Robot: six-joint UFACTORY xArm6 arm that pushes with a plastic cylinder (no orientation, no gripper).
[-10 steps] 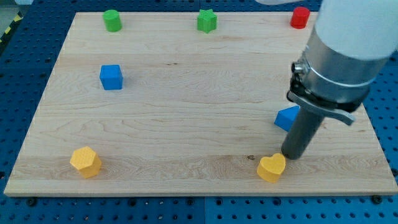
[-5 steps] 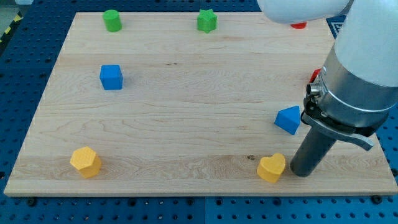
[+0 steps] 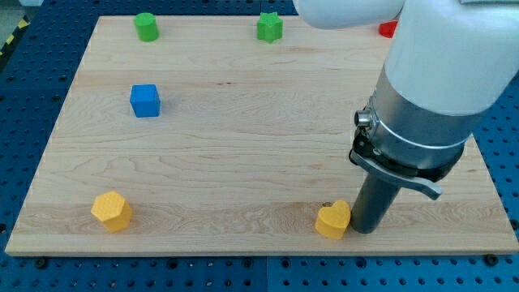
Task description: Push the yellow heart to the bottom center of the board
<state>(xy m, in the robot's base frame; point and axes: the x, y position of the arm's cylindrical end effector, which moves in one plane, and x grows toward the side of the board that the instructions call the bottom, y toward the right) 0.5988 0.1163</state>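
The yellow heart (image 3: 332,221) lies near the board's bottom edge, right of the middle. My tip (image 3: 366,229) stands right against the heart's right side, touching it. The arm's grey body (image 3: 430,89) rises above it and fills the view's right, hiding the blue block that lay there.
A yellow hexagonal block (image 3: 111,211) sits at the bottom left. A blue cube (image 3: 145,100) lies at the left. A green cylinder (image 3: 147,26) and a green star-like block (image 3: 270,27) stand along the top edge. A red block (image 3: 388,30) peeks out at the top right.
My tip swung round to the heart's right side and moved left, sliding the heart a little to the left along the bottom edge. The arm now covers the blue block.
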